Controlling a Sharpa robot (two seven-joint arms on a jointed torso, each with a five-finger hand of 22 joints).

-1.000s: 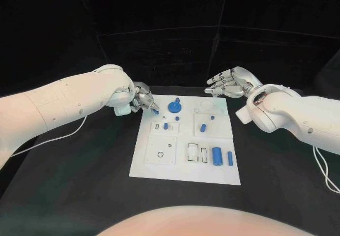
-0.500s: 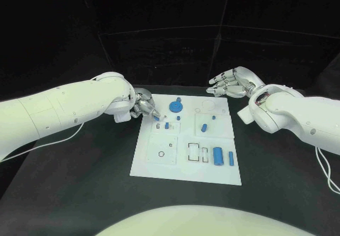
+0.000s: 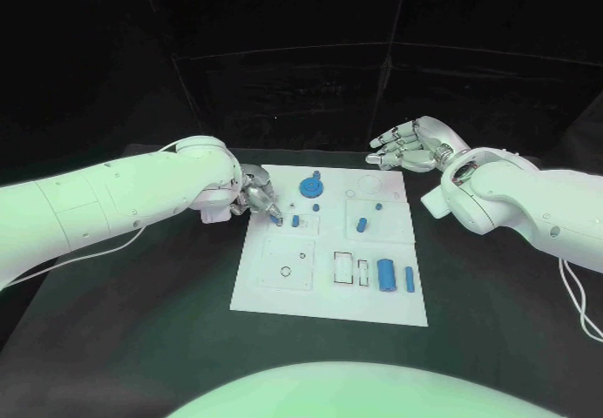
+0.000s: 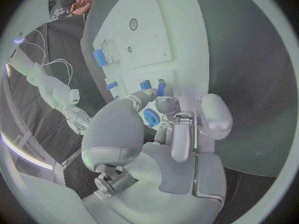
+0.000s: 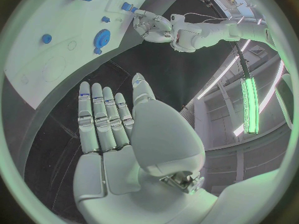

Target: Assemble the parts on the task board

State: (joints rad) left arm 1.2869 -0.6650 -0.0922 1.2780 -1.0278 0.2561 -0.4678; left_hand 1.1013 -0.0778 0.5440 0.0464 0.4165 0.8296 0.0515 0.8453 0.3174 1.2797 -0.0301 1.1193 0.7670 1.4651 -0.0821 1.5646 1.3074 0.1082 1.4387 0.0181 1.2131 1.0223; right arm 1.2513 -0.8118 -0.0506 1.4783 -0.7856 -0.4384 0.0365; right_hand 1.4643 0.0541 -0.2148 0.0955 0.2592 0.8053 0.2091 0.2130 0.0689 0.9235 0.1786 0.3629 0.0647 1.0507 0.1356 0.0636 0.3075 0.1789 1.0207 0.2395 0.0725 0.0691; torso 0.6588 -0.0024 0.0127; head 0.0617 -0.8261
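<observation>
The white task board (image 3: 287, 296) lies mid-table. At the board's far left part, my left hand (image 3: 256, 193) pinches a small blue part (image 3: 275, 219) in its fingertips and holds it low over a small square plate, beside a blue peg (image 3: 295, 221). The left wrist view shows that pinched part (image 4: 161, 88) at the fingertips (image 4: 167, 104). A blue round knob (image 3: 309, 186) sits just beyond. My right hand (image 3: 409, 146) hovers open off the board's far right corner, fingers spread and palm empty (image 5: 115, 122).
More blue parts lie on the board: a short one (image 3: 360, 226), a small one (image 3: 377, 207), a thick cylinder (image 3: 386, 275) and a slim pin (image 3: 409, 279) near the right edge. Black table (image 3: 151, 322) surrounds the board.
My left hand has carried the small blue part from the board's far left edge inward and lower, down to the small square plate. The right hand has hardly moved.
</observation>
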